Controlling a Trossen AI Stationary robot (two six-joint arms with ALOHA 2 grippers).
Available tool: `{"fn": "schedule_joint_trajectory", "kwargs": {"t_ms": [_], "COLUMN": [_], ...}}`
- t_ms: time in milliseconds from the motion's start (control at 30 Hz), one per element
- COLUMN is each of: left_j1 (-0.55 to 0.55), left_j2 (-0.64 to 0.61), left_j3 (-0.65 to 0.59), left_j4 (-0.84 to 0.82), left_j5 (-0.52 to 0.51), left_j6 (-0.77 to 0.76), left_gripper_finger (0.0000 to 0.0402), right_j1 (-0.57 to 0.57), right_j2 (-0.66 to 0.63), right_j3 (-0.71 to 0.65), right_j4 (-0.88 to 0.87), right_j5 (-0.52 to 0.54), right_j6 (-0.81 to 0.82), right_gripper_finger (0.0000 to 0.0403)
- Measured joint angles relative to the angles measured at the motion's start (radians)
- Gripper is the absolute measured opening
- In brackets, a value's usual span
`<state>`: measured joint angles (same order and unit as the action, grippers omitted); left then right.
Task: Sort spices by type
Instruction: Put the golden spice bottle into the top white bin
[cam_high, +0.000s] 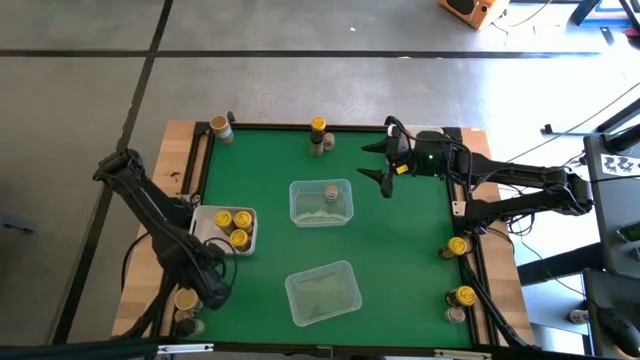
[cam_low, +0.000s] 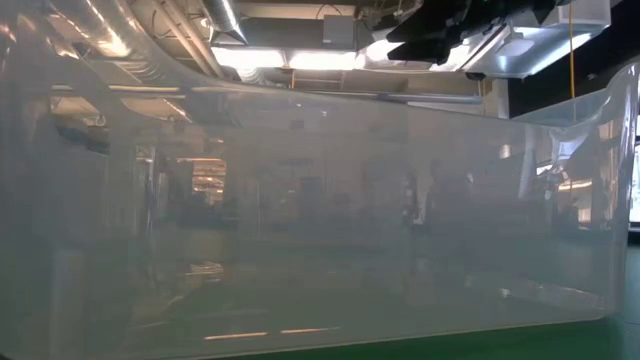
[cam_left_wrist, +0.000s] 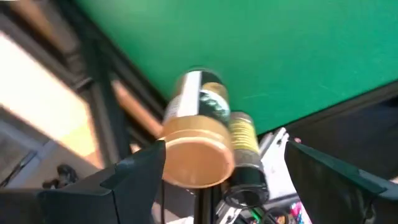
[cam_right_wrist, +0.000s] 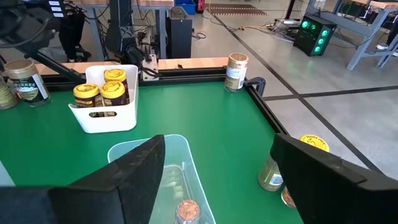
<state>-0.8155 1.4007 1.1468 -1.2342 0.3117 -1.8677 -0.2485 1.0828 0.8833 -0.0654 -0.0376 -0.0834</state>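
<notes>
Left gripper (cam_high: 200, 290): at the near left corner of the table, fingers spread wide, nothing between them; its wrist view looks at a tan-lidded jar (cam_left_wrist: 198, 146) lying blurred just ahead, with a darker yellow-labelled jar (cam_left_wrist: 244, 152) beside it.
Right gripper (cam_high: 385, 162): poised above the far half of the green mat (cam_high: 400, 260), just right of the far tub, fingers apart and holding nothing.
Near tub (cam_high: 322, 292): clear plastic, empty as seen from above; its wall (cam_low: 320, 230) fills the low view.
Near-left jars (cam_high: 185, 300): two at the table's corner by the left gripper.
Right-edge jars: one yellow-lidded jar (cam_high: 463, 297) near the front, another (cam_high: 457, 246) farther along the rail.
White tray (cam_high: 210, 232): left of centre, holding three yellow-lidded jars (cam_high: 238, 222).
Far tub (cam_high: 321, 202): clear, holding one pinkish-brown-lidded jar (cam_high: 330, 192).
Far-edge jars: a yellow-lidded jar (cam_high: 318, 126) with another just beside it; a tan-lidded jar (cam_high: 220, 127) at the far left corner.
Writing: jar labels carry print, none legible in any view.
High view only: shows both arms and every jar at once.
Right wrist view only: shows the tray's slotted handle (cam_right_wrist: 102, 114) and the jars' label bands side-on.
Low view only: shows ceiling lights above the tub's rim; no jar is discernible.
</notes>
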Motion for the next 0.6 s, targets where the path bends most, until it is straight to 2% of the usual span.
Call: {"fn": "schedule_joint_trajectory", "kwargs": {"t_ms": [333, 600], "left_j1": [-0.114, -0.181], "left_j2": [0.004, 0.043], "left_j3": [0.004, 0.002], "left_j4": [0.038, 0.043], "left_j5": [0.001, -0.008], "left_j6": [-0.195, -0.247], "left_gripper_finger": [0.0324, 0.0324], "right_j1": [0.000, 0.000], "right_j2": [0.000, 0.000], "right_j3": [0.000, 0.000], "right_j4": [0.005, 0.003], "right_j5": [0.000, 0.000], "right_j6": [0.002, 0.003], "right_gripper_finger": [0.0299, 0.0299]}}
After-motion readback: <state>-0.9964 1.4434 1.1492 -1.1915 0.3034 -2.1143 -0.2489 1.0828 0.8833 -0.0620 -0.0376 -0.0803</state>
